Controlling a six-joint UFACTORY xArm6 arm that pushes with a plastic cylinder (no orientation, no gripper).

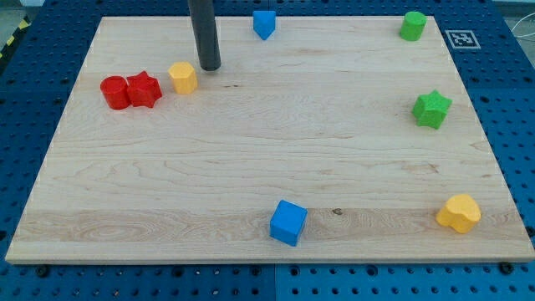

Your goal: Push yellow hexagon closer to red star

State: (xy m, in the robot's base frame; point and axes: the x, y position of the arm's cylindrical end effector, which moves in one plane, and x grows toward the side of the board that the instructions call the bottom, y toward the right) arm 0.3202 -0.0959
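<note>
The yellow hexagon (182,77) lies at the view's upper left on the wooden board (251,150). The red star (144,89) lies just left of it, with a small gap between them. A red cylinder (114,92) touches the star's left side. My tip (210,66) rests on the board just right of and slightly above the yellow hexagon, close to it but apart.
A blue block (264,24) sits at the top middle, a blue cube (288,222) at the bottom middle. A green cylinder (412,26) is at the top right, a green star (431,109) at the right, a yellow heart-like block (459,213) at the bottom right.
</note>
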